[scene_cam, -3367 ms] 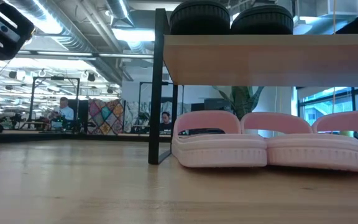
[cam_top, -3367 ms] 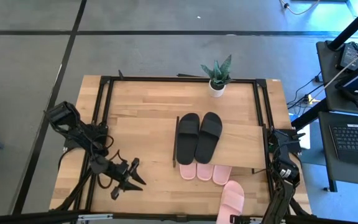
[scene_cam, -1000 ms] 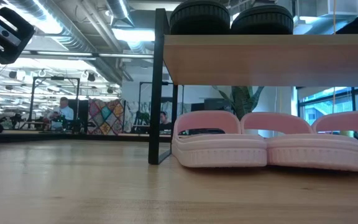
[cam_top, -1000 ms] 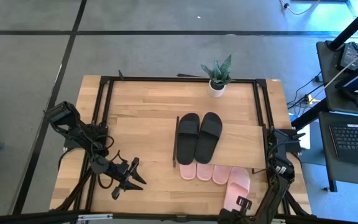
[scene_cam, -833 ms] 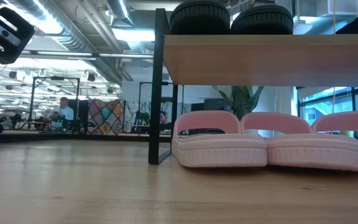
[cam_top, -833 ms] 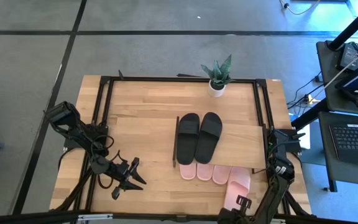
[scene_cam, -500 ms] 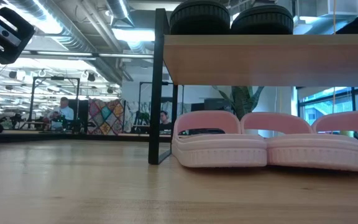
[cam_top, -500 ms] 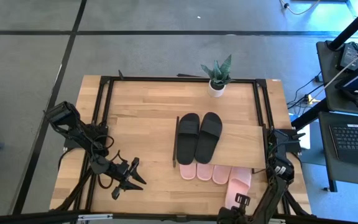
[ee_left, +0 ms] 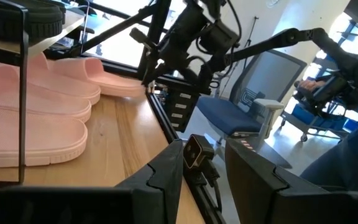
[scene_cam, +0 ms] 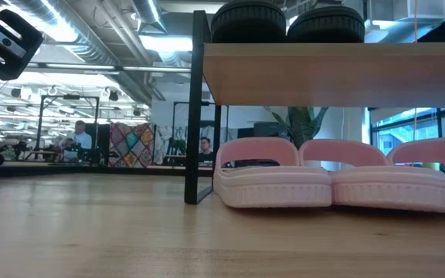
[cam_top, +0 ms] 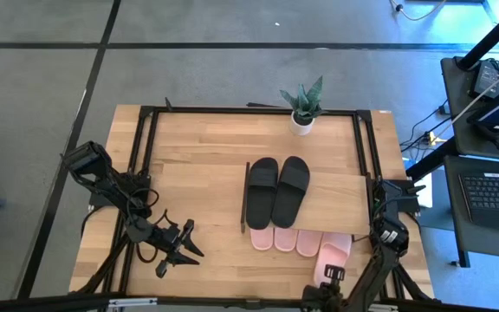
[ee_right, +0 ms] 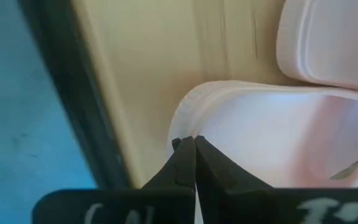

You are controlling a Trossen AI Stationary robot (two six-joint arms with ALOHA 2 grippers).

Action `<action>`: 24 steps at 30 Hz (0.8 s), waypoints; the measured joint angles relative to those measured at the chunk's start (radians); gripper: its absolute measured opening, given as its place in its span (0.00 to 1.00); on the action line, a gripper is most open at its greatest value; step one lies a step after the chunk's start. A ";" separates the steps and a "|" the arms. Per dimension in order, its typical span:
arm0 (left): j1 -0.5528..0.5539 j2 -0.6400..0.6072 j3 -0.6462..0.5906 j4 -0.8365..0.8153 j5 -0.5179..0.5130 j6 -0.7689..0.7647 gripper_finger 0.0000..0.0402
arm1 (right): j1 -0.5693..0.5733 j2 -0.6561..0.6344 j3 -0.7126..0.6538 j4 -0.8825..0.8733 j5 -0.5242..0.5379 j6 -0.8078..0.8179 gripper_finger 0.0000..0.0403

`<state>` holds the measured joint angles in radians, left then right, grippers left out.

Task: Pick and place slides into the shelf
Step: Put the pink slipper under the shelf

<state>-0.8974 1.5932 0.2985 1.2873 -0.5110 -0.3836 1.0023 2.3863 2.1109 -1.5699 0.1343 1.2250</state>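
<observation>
The right gripper [ee_right: 194, 144] sits at the near right corner of the table, its two fingers shut together and pushing against the heel rim of the last pink slide [ee_right: 272, 134]. There is no grip: no foam sits between the fingers, as far as the wrist view shows. Ahead of the gripper, the slide's toe already reaches under the shelf [cam_top: 336, 196], just beside the third pink slide [cam_top: 308, 242], which lies with two more pink ones in a row below the board. The black pair [cam_top: 277, 189] rests on top of the board, farther off. Well apart to the other side, the left gripper [cam_top: 178, 247] waits over the near left of the table with its fingers spread.

The risks I'd watch from here:

- Those closed fingertips on soft foam could slip off if the arm pushes hard, leaving the slide half out.
- The slide looks angled against its neighbour in the high view. Pushed straight in, it could ride up on that one or shove the row out of line.
- The shelf's dark right leg is close by the gripper. Drifting outward could catch the slide's side on it.
- Backing off while the heel sits tilted may make it spring back out.
</observation>
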 joint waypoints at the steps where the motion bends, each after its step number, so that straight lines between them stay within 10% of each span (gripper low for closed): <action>1: 0.000 0.000 0.000 0.000 0.000 0.000 0.28 | 0.000 0.000 -0.014 0.000 -0.004 -0.002 0.00; 24: 0.000 0.000 0.000 -0.024 0.000 -0.008 0.28 | 0.007 0.000 -0.074 -0.004 0.023 -0.336 0.00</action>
<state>-0.8974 1.5932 0.2985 1.2636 -0.5114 -0.3911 1.0092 2.3863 2.0373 -1.5738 0.1577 0.8886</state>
